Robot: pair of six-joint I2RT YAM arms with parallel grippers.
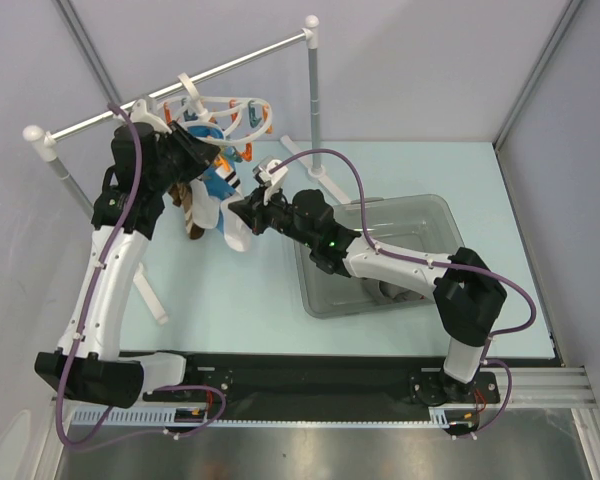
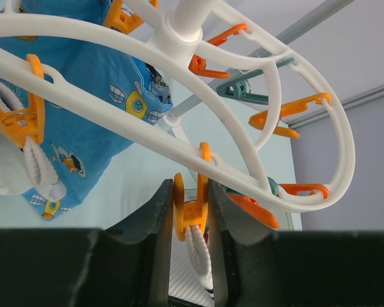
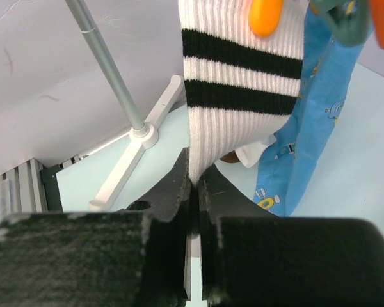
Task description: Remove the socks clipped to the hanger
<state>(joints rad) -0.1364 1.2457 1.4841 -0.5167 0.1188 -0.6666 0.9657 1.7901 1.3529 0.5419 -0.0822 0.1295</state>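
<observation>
The white ring hanger (image 1: 225, 108) hangs by its hook from the rail; its ring (image 2: 243, 160) fills the left wrist view. My left gripper (image 2: 191, 206) is shut on an orange clip (image 2: 193, 214) that bites the edge of a white sock (image 2: 201, 252). My right gripper (image 3: 195, 176) is shut on the lower part of a white sock with two black stripes (image 3: 237, 77), which hangs from an orange clip (image 3: 265, 13). In the top view the right gripper (image 1: 242, 212) holds that sock (image 1: 232, 232) below the hanger. A brown striped sock (image 1: 190, 215) hangs beside it.
A blue printed cloth (image 2: 83, 109) hangs from the hanger, also in the right wrist view (image 3: 320, 102). The white rail (image 1: 180, 85) stands on posts (image 1: 313, 100). A grey bin (image 1: 420, 215) at right holds a pale sock (image 1: 390, 292).
</observation>
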